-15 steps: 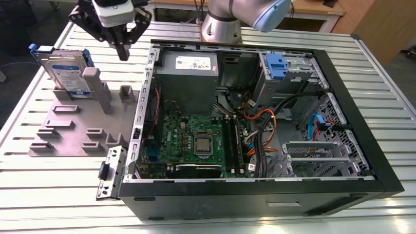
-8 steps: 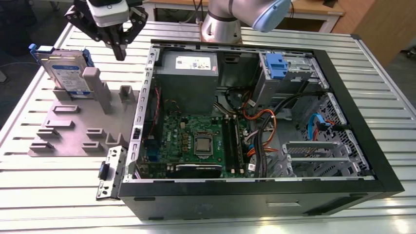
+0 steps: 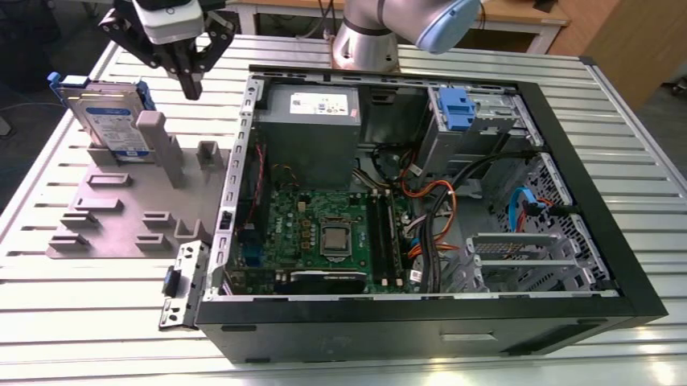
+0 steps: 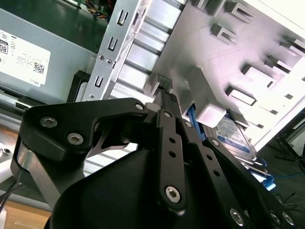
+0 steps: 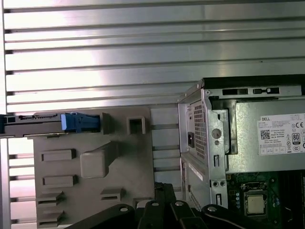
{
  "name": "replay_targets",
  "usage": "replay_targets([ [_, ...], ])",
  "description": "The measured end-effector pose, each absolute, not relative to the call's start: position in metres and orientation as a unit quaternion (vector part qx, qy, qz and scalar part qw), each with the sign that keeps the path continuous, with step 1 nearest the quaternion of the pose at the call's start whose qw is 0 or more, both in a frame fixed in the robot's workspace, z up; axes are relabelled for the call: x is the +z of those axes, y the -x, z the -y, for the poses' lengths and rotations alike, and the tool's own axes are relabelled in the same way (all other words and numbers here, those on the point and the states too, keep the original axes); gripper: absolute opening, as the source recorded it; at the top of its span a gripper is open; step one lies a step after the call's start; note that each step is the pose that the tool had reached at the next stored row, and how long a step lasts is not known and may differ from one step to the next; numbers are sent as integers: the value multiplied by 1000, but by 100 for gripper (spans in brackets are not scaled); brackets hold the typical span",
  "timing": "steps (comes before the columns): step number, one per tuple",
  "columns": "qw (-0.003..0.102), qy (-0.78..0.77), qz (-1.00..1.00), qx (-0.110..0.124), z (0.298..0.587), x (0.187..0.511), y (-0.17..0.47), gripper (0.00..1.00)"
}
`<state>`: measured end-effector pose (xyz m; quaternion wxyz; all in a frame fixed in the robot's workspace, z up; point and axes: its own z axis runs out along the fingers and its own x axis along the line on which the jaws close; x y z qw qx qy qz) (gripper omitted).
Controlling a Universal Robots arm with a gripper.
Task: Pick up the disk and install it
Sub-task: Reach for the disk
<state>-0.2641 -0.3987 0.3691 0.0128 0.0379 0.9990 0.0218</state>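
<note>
Jaws: pressed together, the tips meeting in one point, nothing between them.
Gripper point(image 3: 192, 87): hangs tips-down over the far end of the grey holder point(image 3: 129, 211), on the side toward the computer case; clear of the holder, touching nothing.
Disk point(image 3: 111, 121): stands on edge in a slot at the holder's far end, label facing the holder's open middle. A blue carrier frames it, with a tab at each end. Near the gripper, but apart from it.
Disk end tab point(image 5: 79, 122): in the first wrist view the disk shows edge-on; this blue tab points toward the holder's case-ward side.
Tall post point(image 3: 154, 149): rises from the holder just beside the disk.
Computer case point(image 3: 429, 326): lies open on its side, alongside the holder.
Power supply point(image 3: 311, 121): sits in the case corner closest to the holder's far end.
Second blue carrier point(image 3: 456, 108): seated in a drive bay, well apart from the holder.
Table point(image 3: 96, 322): slatted metal top under holder and case.
</note>
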Motion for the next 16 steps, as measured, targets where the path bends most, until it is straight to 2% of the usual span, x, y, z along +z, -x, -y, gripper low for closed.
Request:
replay_targets([
  [16,13,-38,-999,22,399,369,275,11],
])
